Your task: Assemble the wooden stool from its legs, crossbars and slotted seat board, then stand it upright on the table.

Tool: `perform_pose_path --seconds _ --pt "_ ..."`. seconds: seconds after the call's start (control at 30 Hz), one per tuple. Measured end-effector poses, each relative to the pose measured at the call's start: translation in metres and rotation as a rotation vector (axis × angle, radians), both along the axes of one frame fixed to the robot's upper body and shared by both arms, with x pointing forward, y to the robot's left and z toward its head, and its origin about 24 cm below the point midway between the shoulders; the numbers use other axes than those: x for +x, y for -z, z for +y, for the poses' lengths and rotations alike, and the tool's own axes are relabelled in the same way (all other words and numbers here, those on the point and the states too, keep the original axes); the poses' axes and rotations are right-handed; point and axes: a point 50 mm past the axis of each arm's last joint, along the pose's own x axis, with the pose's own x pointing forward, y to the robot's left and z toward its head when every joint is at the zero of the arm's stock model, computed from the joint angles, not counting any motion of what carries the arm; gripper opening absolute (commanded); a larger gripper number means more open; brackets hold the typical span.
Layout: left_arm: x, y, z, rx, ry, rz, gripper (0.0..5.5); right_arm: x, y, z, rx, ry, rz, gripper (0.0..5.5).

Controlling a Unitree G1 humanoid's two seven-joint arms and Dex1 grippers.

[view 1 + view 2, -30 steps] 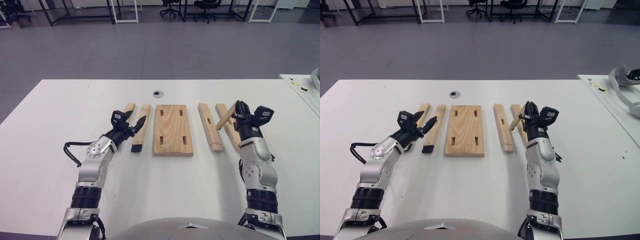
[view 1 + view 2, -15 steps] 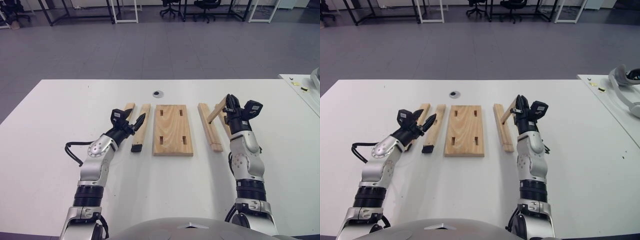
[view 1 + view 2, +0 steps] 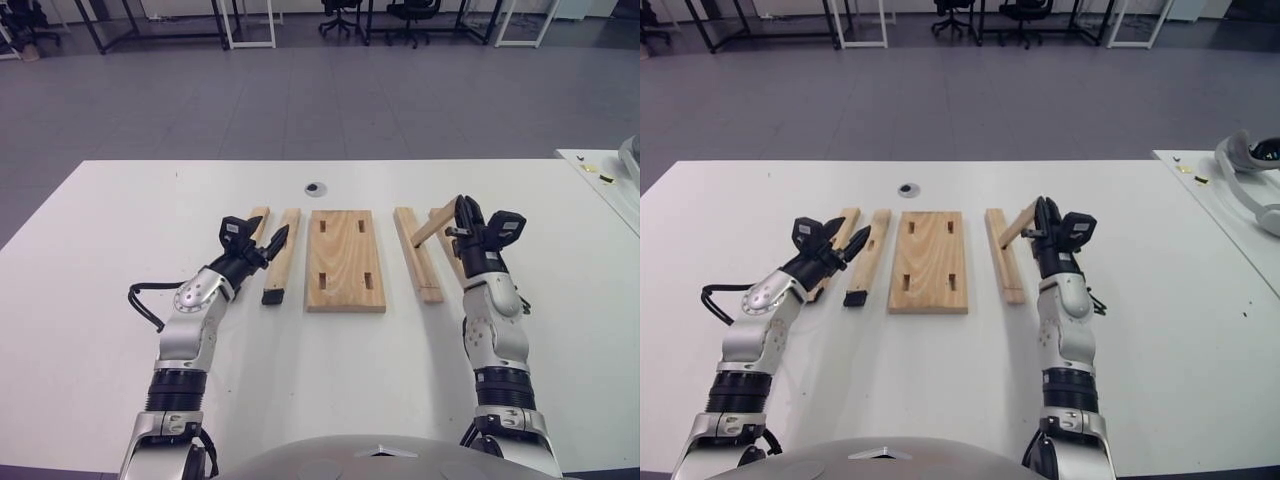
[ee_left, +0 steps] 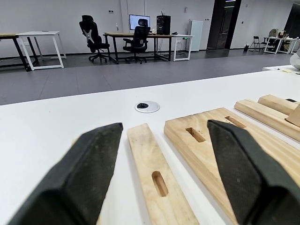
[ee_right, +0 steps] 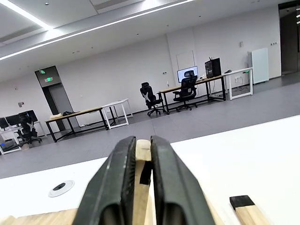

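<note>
left tool [image 3: 267, 243] covers most of the outermost left leg [image 3: 260, 213]

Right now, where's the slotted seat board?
In the head views the seat board lies flat mid-table, between the inner left leg and the inner right leg, touching neither.

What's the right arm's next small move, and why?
Probably fit the wooden bar into the inner right leg's slot. The right gripper is shut on it, holding it tilted up off the table, and the board's four slots look empty.
</note>
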Motion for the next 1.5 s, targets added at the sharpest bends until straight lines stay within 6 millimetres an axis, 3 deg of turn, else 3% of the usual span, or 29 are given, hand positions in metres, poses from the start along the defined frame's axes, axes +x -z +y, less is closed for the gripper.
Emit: perform_pose_path --seconds 0.97,1.5 --pt "0.002 -0.002 0.001 0.019 -0.028 -0.022 3.33 -0.003 -0.017 0.005 -0.078 0.033 0.02 0.37" --pt "0.002 -0.001 -0.001 0.036 -0.024 -0.025 3.33 -0.004 0.003 -0.004 -0.165 0.065 0.083 0.37"
